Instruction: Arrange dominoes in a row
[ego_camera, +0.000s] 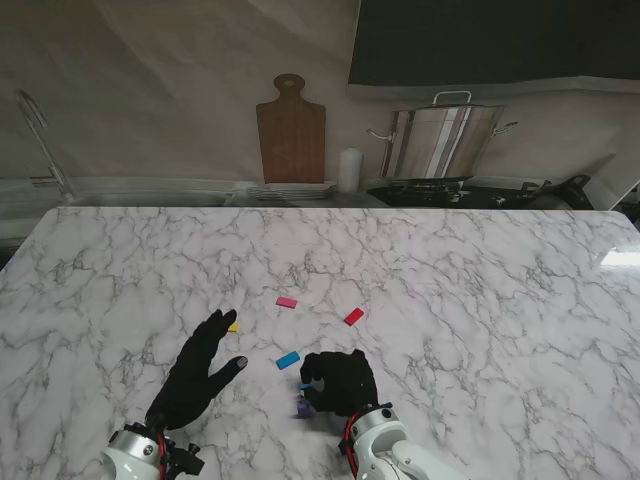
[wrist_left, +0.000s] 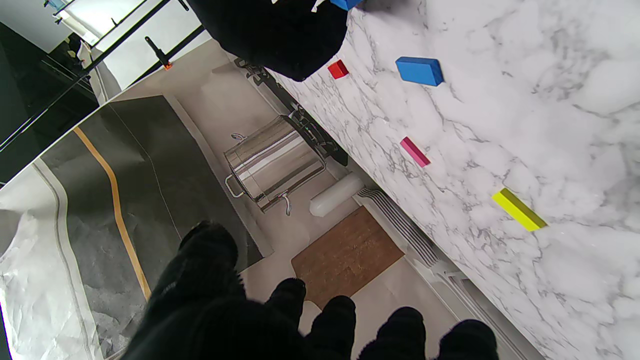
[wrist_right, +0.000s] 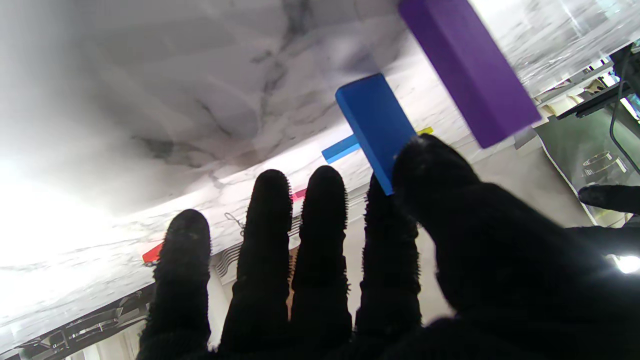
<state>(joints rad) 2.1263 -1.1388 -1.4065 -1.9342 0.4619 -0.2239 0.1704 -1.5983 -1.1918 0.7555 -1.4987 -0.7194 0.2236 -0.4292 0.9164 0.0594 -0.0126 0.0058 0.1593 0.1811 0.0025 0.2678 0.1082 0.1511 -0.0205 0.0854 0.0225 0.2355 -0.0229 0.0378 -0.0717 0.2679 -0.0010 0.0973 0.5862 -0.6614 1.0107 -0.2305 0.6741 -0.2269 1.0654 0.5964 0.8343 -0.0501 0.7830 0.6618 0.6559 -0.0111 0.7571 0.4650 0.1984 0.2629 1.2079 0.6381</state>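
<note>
Meanwhile, the furry black right robot hand (wrist_right: 350, 260) pinches a smooth blue domino (wrist_right: 377, 127); the left robot hand (ego_camera: 200, 372) lies spread.

The purple domino (wrist_right: 467, 70) is cut off at the frame edge, its end unseen

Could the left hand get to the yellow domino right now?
Probably yes. The left hand is open with fingers spread, and the yellow domino lies flat just off its fingertips, with only bare marble between. The right hand is busy off to the side, pinching a blue domino.
</note>
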